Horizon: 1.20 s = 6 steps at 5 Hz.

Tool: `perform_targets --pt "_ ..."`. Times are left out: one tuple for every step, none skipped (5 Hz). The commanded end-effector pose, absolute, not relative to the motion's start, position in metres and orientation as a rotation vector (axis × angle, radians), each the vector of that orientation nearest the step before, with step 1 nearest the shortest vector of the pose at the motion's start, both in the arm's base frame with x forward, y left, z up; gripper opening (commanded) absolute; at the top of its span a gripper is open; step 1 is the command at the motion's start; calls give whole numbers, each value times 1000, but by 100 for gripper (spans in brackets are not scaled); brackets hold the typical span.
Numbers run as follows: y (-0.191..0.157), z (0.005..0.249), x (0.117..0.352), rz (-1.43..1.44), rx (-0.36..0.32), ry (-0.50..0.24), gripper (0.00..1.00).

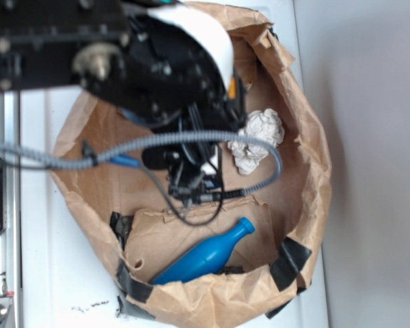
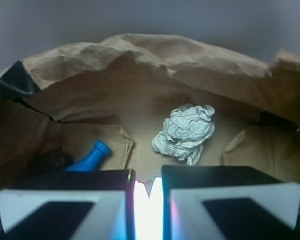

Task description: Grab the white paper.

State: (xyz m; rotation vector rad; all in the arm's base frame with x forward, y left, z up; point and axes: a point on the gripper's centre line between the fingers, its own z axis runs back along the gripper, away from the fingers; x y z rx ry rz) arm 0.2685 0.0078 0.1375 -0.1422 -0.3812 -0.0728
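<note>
The white paper (image 1: 258, 140) is a crumpled off-white wad lying on the floor of the brown paper bag (image 1: 313, 178), near its far right wall. In the wrist view the white paper (image 2: 185, 132) sits ahead of the fingers and slightly right, clear of them. My gripper (image 2: 148, 182) points down into the bag with its jaws drawn together to a narrow bright slit and nothing between them. From outside, the gripper (image 1: 191, 186) hangs left of the wad, partly masked by the arm and cables.
A blue plastic bottle (image 1: 205, 254) lies on the bag floor near the front, its neck (image 2: 92, 157) showing left of my fingers. The bag's walls (image 2: 140, 55) ring the space. Black tape patches (image 1: 290, 263) mark the rim. A grey cable (image 1: 191, 140) loops across.
</note>
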Motion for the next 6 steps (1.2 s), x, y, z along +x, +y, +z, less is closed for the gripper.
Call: perform_targets --pt "23 116 315 -115 -97 -377 100" --pt "24 92 332 -173 -100 -347 100" --pt "30 72 346 -157 -75 -301 100" --pt "31 62 354 -144 -65 -255 100" --pt "25 62 347 -112 -38 -269 0" --pt "27 58 346 -120 -31 -286 0"
